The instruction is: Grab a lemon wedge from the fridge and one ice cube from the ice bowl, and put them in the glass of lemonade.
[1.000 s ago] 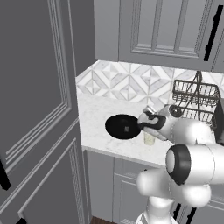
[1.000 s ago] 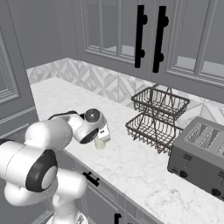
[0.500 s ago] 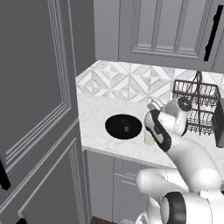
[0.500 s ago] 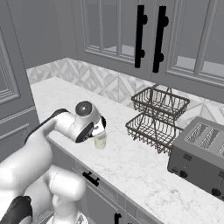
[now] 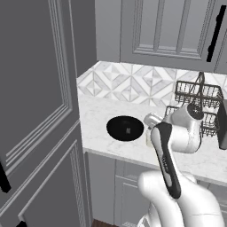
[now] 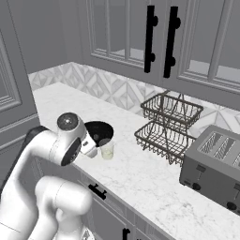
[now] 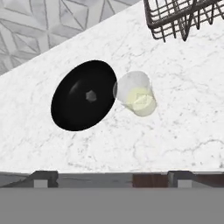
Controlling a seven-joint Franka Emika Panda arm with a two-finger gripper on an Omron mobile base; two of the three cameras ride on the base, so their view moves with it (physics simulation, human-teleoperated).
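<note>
One black ice bowl [image 7: 83,95], one glass of lemonade [image 7: 136,94] just beside it

A two-tier wire rack [image 6: 169,125] is standing on the marble counter [image 6: 154,183], just beside a grey toaster [image 6: 213,168]. Grey cabinets [image 6: 140,40] with black handles [image 6: 150,37] are hanging above.

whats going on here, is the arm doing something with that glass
Nothing is being handled right now. The gripper is open and empty, looking down on the marble counter. Below it the glass of lemonade stands upright right beside the black ice bowl, which has one small cube near its middle. A wire rack and a toaster sit further along the counter. No lemon wedge is in sight.
</note>
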